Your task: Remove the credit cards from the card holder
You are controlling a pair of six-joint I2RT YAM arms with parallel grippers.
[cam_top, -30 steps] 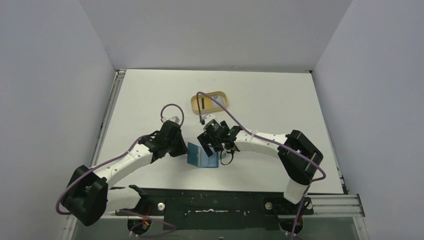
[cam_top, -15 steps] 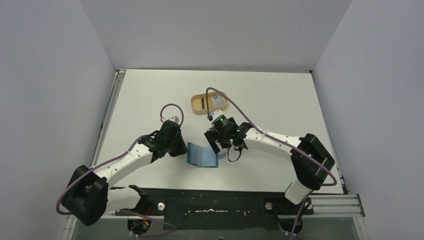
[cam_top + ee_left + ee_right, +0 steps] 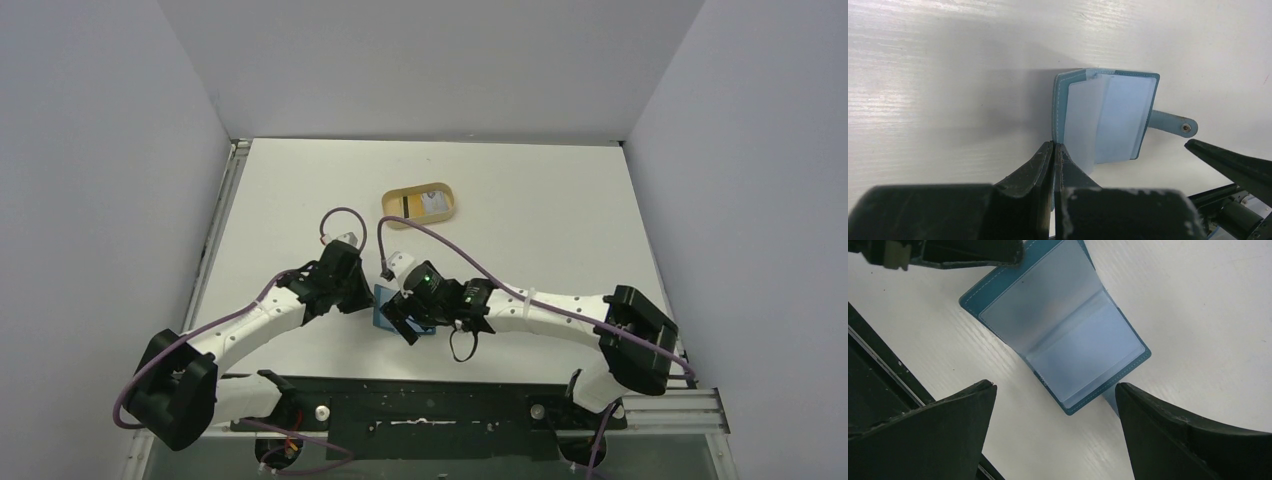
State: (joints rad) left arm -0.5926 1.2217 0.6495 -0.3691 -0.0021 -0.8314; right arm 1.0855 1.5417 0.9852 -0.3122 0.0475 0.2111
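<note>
- the table (image 3: 560,200) carries the card holder (image 3: 1058,325), spread open between my arms with its pockets up.
- the tan tray (image 3: 392,205) sits farther back (a card (image 3: 428,203) lies in it).
- the left gripper (image 3: 1054,150) is clamped on the holder's cover edge, i judge to pin it open.
- the right gripper (image 3: 1055,386) hovers above it, spread wide and empty.

White table (image 3: 560,200) bearing open teal card holder (image 3: 1063,340), tan tray (image 3: 384,208)
</note>
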